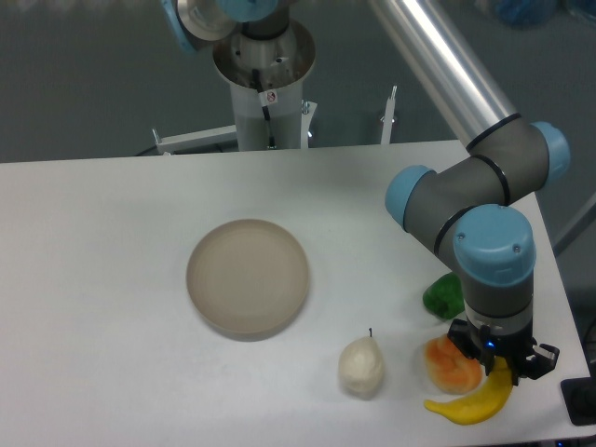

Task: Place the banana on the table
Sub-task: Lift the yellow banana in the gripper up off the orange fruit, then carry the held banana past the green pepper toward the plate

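My black two-finger gripper [504, 361] hung low over the near right corner of the large matte white table [102, 279], pointing down at a tilt from my grey wrist with its blue caps. The small curved bright-yellow toy banana [473, 402] was at that corner, its upper end held between my fingers while its lower tip reached left toward the table's front edge. My fingers were closed on the banana. From this view I could not tell whether the banana still touched the table surface lower down or was lifted clear of it. A lumpy orange fruit [451, 365] sat on the table to the left of the banana, well below my gripper housing. A dark green rounded item [443, 296] lay behind the orange fruit, partly hidden by my forearm. A whitish pear-shaped item [360, 366] with a short dark stem stood further left, and a round beige plate [248, 277] sat well apart near the middle of the table.
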{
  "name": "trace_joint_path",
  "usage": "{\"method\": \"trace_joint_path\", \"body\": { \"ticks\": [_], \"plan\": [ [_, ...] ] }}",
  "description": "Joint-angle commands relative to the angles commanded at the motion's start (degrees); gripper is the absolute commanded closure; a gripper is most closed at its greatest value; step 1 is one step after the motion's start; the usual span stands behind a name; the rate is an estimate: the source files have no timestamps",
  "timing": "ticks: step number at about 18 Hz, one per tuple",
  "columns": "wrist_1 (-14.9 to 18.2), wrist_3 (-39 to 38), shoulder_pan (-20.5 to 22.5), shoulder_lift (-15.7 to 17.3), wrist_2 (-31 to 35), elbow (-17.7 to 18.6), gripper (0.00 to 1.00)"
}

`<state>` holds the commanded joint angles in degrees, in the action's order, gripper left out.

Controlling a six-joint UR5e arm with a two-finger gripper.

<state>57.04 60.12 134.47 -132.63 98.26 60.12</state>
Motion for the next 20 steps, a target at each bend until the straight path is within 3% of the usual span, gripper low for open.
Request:
{"method": "trace_joint_path", "body": {
  "ticks": [5, 9, 12, 16, 20],
  "plan": [
    [0.0, 0.4, 0.1, 0.8, 0.2, 0.8, 0.67],
    [0.7, 1.5, 1.0, 3.7, -0.4, 3.1, 0.67],
    [1.1, 5.5, 2.7, 7.1, -0.5, 7.2, 0.67],
    [2.2, 10.8, 5.2, 14.0, -0.5, 15.0, 0.67],
    [4.4, 13.8, 6.8, 17.9, -0.4, 18.6, 0.67]
  ]
}}
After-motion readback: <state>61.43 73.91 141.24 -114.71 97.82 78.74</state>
